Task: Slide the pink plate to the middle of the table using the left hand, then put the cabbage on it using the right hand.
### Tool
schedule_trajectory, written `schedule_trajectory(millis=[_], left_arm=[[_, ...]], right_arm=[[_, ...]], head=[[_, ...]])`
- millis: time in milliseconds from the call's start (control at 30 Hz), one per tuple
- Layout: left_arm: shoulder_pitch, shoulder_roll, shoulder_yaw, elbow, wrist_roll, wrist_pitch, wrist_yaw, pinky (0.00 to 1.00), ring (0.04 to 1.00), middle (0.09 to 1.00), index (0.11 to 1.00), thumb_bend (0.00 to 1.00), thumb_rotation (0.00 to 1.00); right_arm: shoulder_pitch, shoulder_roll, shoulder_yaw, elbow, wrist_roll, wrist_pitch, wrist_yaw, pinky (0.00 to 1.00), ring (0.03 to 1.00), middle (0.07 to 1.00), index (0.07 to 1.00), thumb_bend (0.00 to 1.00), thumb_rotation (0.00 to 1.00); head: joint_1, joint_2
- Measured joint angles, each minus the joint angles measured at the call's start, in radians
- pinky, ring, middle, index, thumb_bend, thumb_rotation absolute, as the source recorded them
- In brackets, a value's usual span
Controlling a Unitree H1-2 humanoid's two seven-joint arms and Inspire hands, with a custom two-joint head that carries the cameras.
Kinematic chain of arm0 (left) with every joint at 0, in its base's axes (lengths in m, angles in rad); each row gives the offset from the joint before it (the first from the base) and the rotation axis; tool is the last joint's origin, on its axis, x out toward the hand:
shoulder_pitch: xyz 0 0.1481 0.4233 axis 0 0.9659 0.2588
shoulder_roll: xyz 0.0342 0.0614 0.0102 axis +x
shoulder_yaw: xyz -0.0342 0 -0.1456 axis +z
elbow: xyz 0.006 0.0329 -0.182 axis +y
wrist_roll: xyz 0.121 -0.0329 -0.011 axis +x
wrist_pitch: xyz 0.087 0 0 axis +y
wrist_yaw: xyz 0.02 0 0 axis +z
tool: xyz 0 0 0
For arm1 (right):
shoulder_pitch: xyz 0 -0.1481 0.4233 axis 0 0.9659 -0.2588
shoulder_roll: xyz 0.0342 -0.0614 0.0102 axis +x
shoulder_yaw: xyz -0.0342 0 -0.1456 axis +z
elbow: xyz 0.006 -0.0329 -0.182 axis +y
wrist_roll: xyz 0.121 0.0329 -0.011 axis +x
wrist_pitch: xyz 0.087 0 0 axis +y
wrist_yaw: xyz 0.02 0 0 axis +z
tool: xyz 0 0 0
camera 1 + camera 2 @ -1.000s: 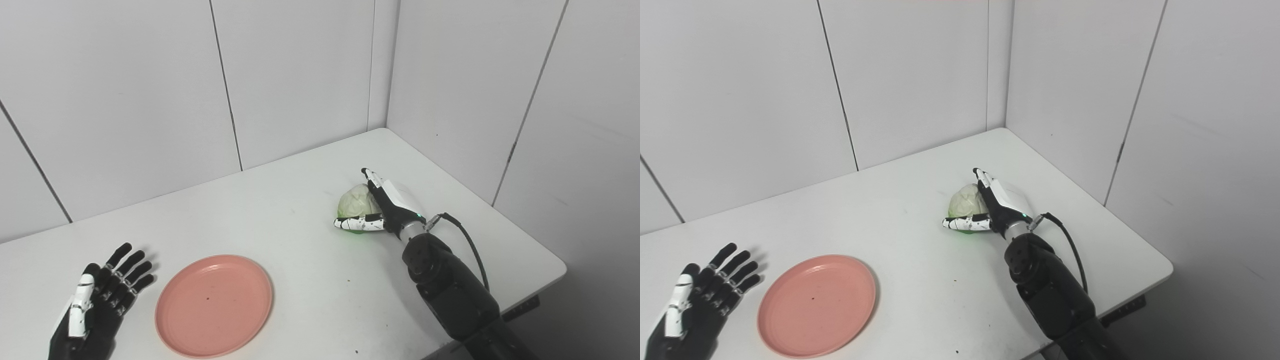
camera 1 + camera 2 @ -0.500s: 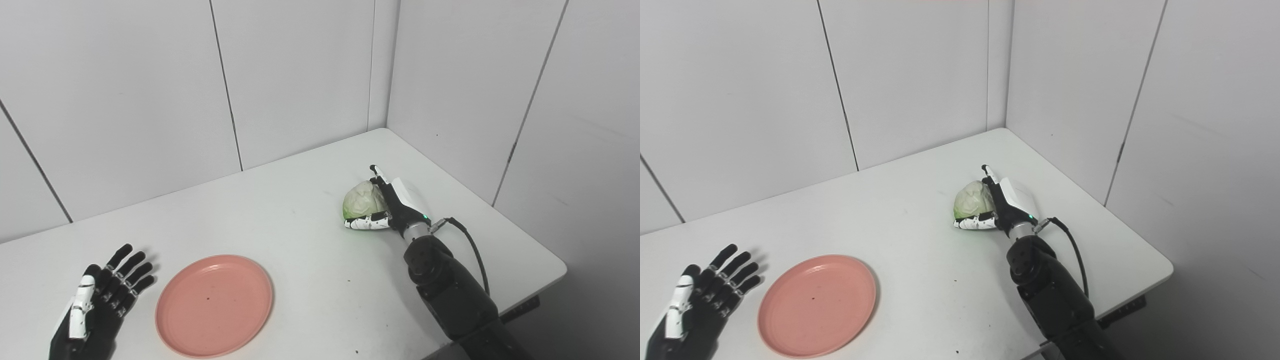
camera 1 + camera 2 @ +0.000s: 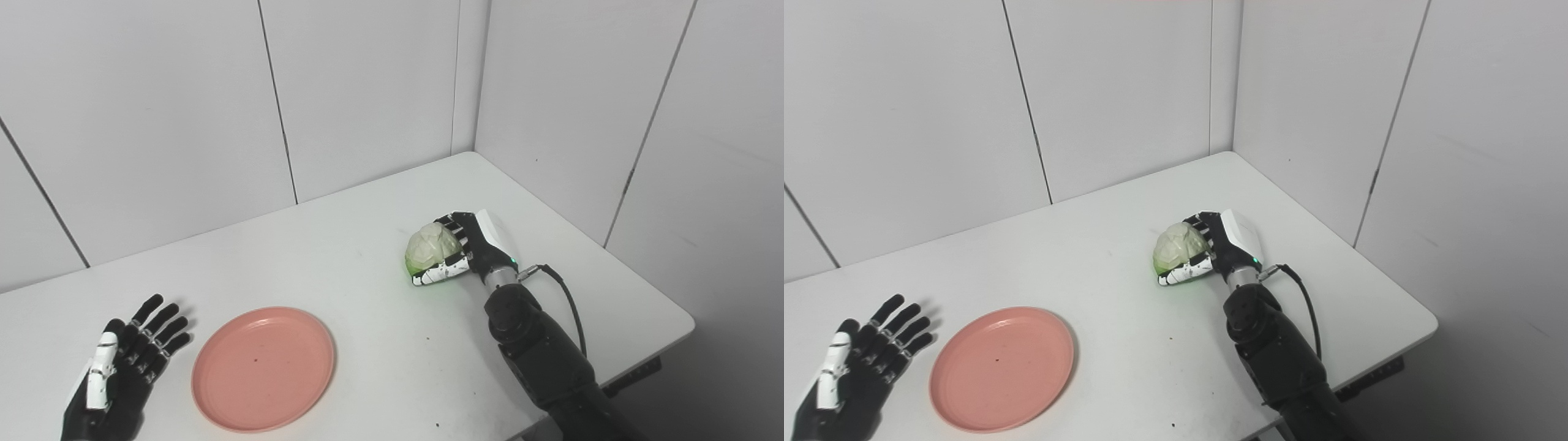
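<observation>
While the pink plate lies flat at the lower left of centre of the frame, the cabbage sits right of centre, well apart from it, enclosed by the right hand. Right hand: fingers curled over the top and far side of the cabbage, thumb under its near edge, so clamped on it. Cannot tell whether the cabbage is clear of the worktop or resting on it; a green tint shows on the surface below it.

View differences: the left eye view puts the plate nearer the frame centre. The right eye view cuts the left hand at the lower left corner and shows more dark floor at right.

Left hand: palm up, fingers spread and straight, holding nothing, just left of the plate and not touching it. Right forearm rises from the lower right, wrist bent inward, a black cable looping off the wrist.

Hidden: the cabbage's far right side behind the fingers; the left wrist below the frame edge. Small dark speck on the plate, nature unclear.
</observation>
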Motion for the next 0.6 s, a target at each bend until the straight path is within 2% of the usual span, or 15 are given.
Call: schedule_trajectory(millis=[400,600], left_arm=[[0.002,0.0,-0.005,-0.008,0.0,0.005,0.007,0.87,0.877,0.892,0.886,0.51,1.0],[0.003,-0.002,-0.009,-0.014,0.001,0.005,0.018,0.86,0.876,0.89,0.883,0.51,1.0]], right_arm=[[0.003,0.0,-0.002,-0.008,0.018,-0.001,-0.003,0.35,0.409,0.458,0.484,0.52,0.13],[0.022,-0.001,-0.002,-0.099,0.015,-0.001,-0.003,0.34,0.413,0.464,0.484,0.52,0.13]], head=[[0.02,-0.002],[0.041,0.0]])
